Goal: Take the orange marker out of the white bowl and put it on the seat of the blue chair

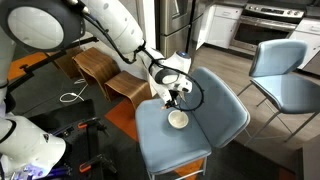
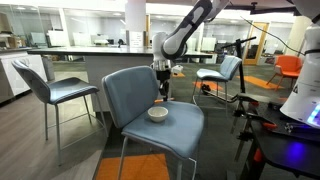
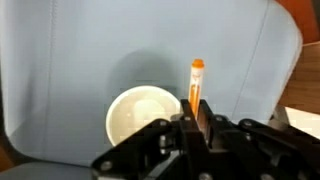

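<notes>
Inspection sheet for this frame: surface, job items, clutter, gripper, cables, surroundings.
Surface: grey-blue padded chair seat, holds only the bowl.
Job's things: small round white bowl on the seat, looks empty; slim orange marker outside it, in the gripper.
Clutter: nothing seen.
Gripper: Robotiq gripper shut on the marker, beside the bowl.
Cables: white cable on the floor.
Surroundings: bent brown wooden chair; second blue chair.

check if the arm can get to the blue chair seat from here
Probably yes: the tool hangs right above the seat of the blue chair, gripping the orange marker, and only the white bowl sits there, with bare seat beside it.
</notes>
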Robot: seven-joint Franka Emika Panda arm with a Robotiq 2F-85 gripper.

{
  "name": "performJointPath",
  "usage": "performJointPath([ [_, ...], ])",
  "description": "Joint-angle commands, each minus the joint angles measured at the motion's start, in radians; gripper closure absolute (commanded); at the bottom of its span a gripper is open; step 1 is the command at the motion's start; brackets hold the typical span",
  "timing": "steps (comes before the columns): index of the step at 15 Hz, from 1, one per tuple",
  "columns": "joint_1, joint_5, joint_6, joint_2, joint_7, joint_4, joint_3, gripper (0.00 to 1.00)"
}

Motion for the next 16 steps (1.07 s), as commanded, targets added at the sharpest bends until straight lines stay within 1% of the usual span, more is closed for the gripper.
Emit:
performJointPath([
  [1, 0.0, -0.007, -0.021, 0.077, 0.001, 0.079, -0.002, 0.97],
  [2, -0.007, 0.001, -0.028, 0.101, -0.01, 0.101, 0.007, 0.97],
  [5, 0.007, -0.013, -0.047, 0.162, -0.011, 0.156, 0.007, 0.97],
  [8, 0.033, -0.024, -0.048, 0.202, 0.003, 0.196, 0.01, 0.97],
  [11, 0.059, -0.016, -0.074, 0.253, 0.002, 0.248, 0.03, 0.97],
  [13, 0.065, -0.006, -0.087, 0.284, -0.006, 0.272, 0.051, 0.97],
  [16, 0.073, 0.001, -0.085, 0.307, -0.002, 0.271, 0.063, 0.97],
])
